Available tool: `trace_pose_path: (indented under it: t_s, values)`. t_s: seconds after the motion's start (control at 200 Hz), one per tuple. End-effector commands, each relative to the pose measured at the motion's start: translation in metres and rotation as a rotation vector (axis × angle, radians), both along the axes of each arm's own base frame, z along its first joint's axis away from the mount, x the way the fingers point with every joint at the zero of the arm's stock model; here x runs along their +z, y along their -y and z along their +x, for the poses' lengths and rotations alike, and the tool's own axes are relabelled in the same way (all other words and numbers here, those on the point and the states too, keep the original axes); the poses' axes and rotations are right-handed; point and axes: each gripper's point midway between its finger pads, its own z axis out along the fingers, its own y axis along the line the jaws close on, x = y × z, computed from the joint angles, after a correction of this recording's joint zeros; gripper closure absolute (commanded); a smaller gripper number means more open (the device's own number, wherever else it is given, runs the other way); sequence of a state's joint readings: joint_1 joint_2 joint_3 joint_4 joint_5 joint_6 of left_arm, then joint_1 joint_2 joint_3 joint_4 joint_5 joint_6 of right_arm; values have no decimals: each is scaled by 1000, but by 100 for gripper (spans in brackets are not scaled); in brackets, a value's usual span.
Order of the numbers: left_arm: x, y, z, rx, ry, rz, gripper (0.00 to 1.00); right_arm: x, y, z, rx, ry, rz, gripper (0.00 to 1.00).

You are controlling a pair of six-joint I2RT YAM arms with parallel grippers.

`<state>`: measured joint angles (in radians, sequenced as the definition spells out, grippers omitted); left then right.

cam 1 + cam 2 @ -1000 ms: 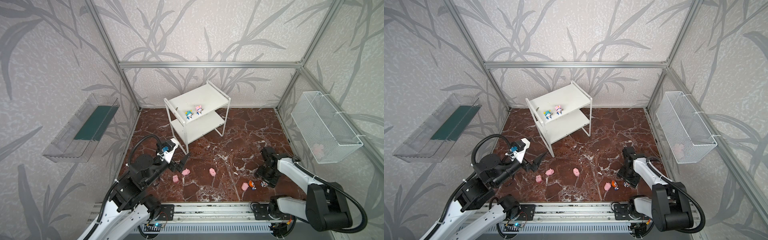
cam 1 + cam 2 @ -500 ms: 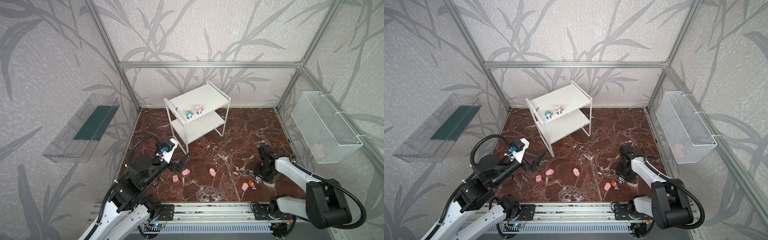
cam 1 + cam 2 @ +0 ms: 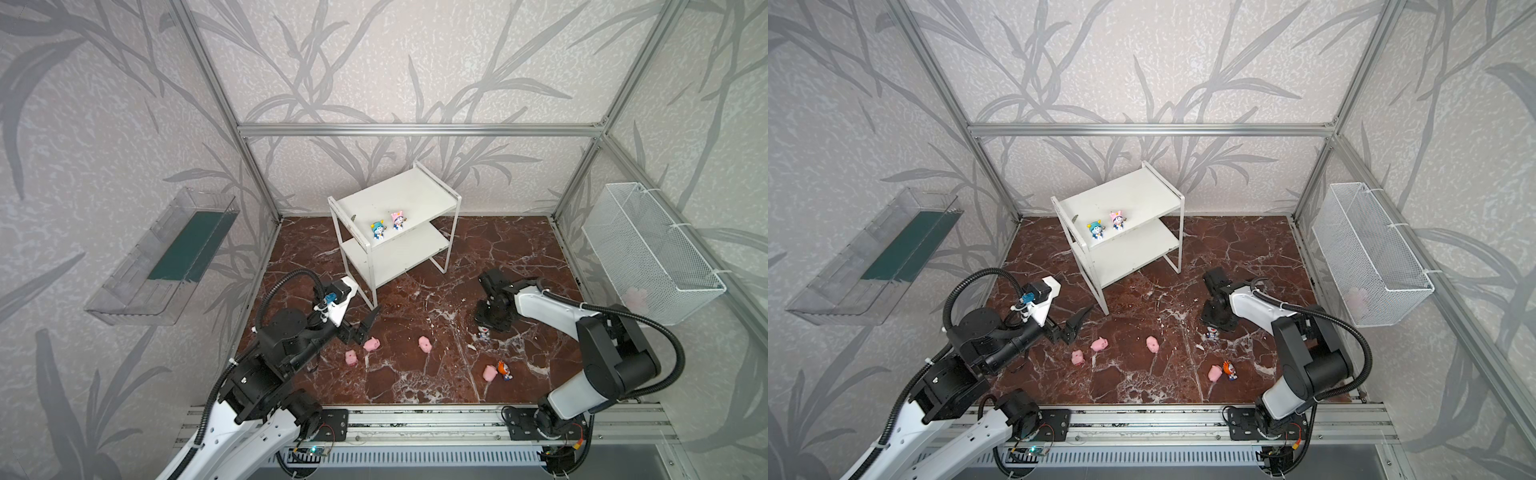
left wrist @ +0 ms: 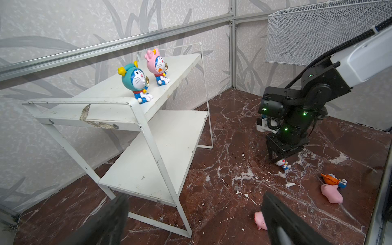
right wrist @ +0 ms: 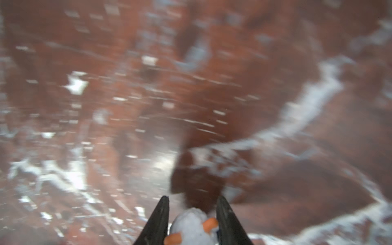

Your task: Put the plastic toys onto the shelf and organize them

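Two blue-and-white figurines sit upright on the top board of the shelf (image 3: 419, 195). The teal-hat figurine (image 3: 377, 231) is just beside the pink-hat figurine (image 3: 397, 220), near the board's front edge.

My right gripper (image 4: 278, 159) points straight down at the marble surface (image 3: 415, 291), well to the right of the shelf. Its jaws are clamped on the head of the white-hat figurine (image 4: 283, 164). In the right wrist view the toy fills the gap between the two black fingers (image 5: 160, 220). I cannot tell whether its feet touch the surface.

Toward the near edge of the surface, the orange-hat figurine (image 3: 504, 370) lies on its side with a pink pig (image 3: 490, 372) just beside it.

My left gripper (image 3: 365, 326) hovers high on the left side with its jaws spread wide. A second pig (image 3: 371, 344) lies on the surface well below it, and a third pig (image 3: 351, 357) is near that one. A fourth pig (image 3: 424, 343) sits apart, toward the middle of the surface.
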<state>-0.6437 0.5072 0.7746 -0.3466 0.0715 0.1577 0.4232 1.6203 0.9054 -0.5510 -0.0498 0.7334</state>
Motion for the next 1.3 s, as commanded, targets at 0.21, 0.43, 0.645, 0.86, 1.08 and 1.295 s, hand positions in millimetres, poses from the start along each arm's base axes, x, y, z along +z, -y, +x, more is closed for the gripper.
trace_pose_path:
  t_s: [0.21,0.43,0.645,0.86,1.08,1.295]
  values:
    - [-3,-1,2,4,6,13,1,14,-13,9,63,56,-13,27]
    - [-4,1,3,0,0,15,1,20,-7,5,80,85,-13,22]
    - [-6,2,3,-3,-4,17,1,25,-9,2,74,119,25,22]
    - [-7,3,3,-8,-9,15,1,15,-2,-7,49,88,8,22]
    - [-7,4,4,-8,-12,18,1,12,3,-7,29,85,3,23]
    - [-8,4,4,-8,-14,19,1,5,5,-7,36,50,-15,24]
